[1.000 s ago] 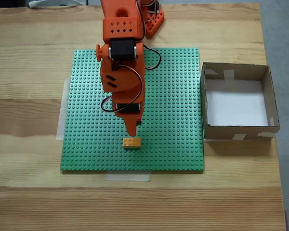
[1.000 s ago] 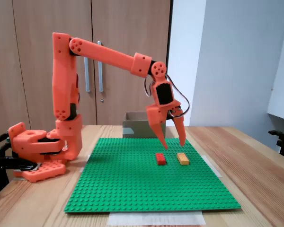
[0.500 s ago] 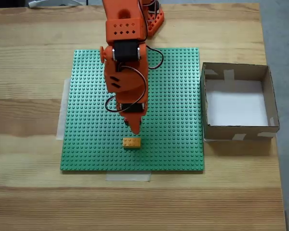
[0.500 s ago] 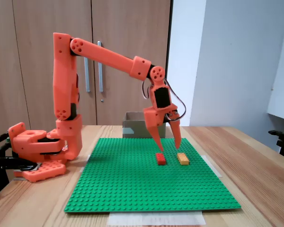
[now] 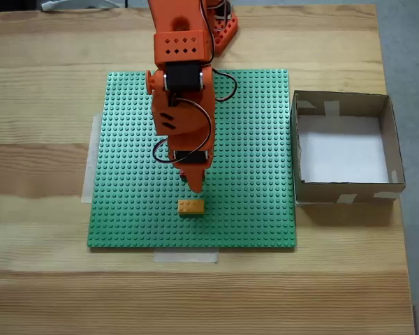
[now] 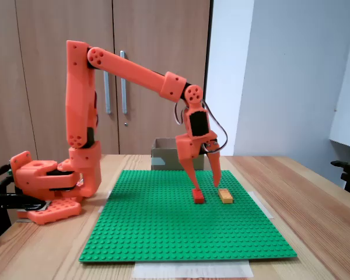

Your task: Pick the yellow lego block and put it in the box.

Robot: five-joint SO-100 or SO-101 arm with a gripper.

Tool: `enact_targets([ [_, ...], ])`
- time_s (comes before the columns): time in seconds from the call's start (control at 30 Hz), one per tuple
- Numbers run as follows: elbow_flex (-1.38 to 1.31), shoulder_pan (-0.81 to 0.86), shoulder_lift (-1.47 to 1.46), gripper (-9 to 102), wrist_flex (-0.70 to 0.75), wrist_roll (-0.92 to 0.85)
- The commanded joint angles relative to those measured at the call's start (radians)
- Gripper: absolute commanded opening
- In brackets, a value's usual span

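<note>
Yellow brick [image 5: 190, 206] is lying low in the frame's centre on the green plate [image 5: 126, 209]. Orange gripper [image 6: 205, 188] is hanging with fingers spread, nearer the red brick [image 6: 198, 197]. Probably light, stiff, smooth; grip its long sides.

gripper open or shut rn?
Open. In a fixed view, the orange two-finger gripper has its fingers spread apart, one tip down at the small red studded brick, the other beside the yellow-orange studded brick.
</note>
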Motion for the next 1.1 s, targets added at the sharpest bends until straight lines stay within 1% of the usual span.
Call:
enact_targets([
  [0.0, -0.009, -0.005, 0.006, 17, -0.006, 0.009],
  [0.3, -0.034, 0.003, -0.028, 17, -0.002, 0.011],
  [0.7, -0.064, 0.028, -0.002, 17, 0.006, 0.000],
  [1.07, -0.120, 0.015, 0.038, 17, 0.118, 0.020],
])
